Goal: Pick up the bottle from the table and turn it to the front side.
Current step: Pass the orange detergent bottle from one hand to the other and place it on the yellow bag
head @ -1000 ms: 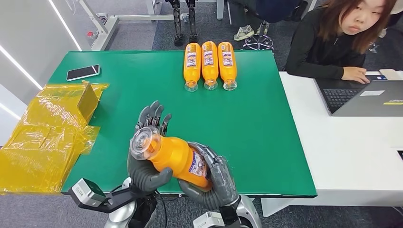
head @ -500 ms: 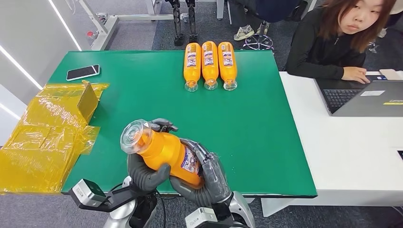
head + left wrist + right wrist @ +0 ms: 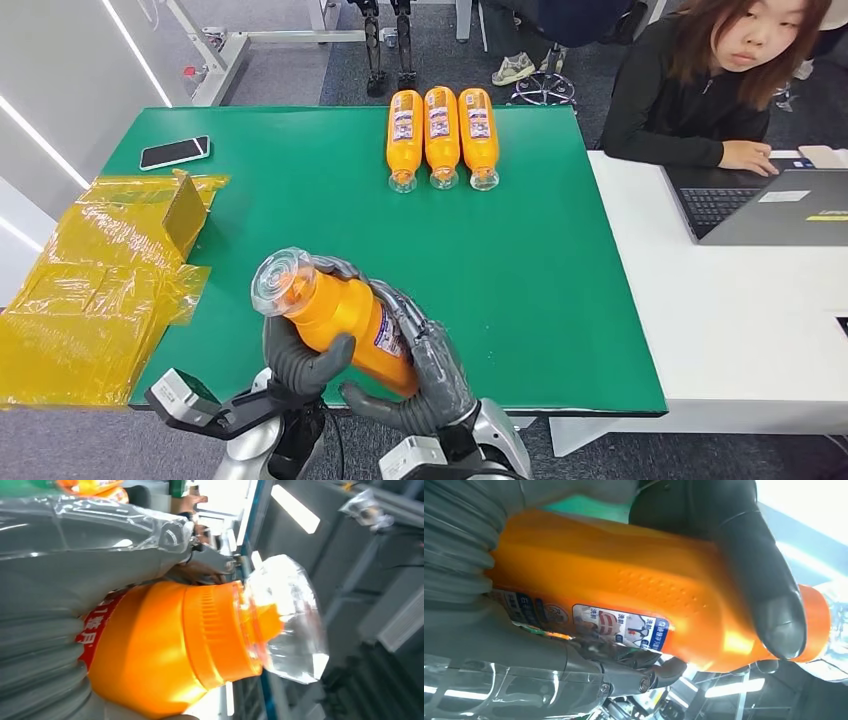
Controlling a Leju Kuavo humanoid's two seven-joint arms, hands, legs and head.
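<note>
An orange bottle with a clear cap is lifted above the near edge of the green table, tilted with the cap up and to the left. My left hand grips its upper body from below. My right hand wraps the lower body, where part of the label shows. The left wrist view has the bottle and its clear cap close up against my left hand. In the right wrist view, my right hand holds the bottle, label facing the camera.
Three more orange bottles lie side by side at the far edge. A phone lies far left, yellow plastic bags cover the left side. A person sits at a laptop on the white table to the right.
Both hands have raised the bottle and tipped it more upright, the cap moving up and left. The left hand's fingers have closed around the bottle, and the label has rolled toward the right hand.
</note>
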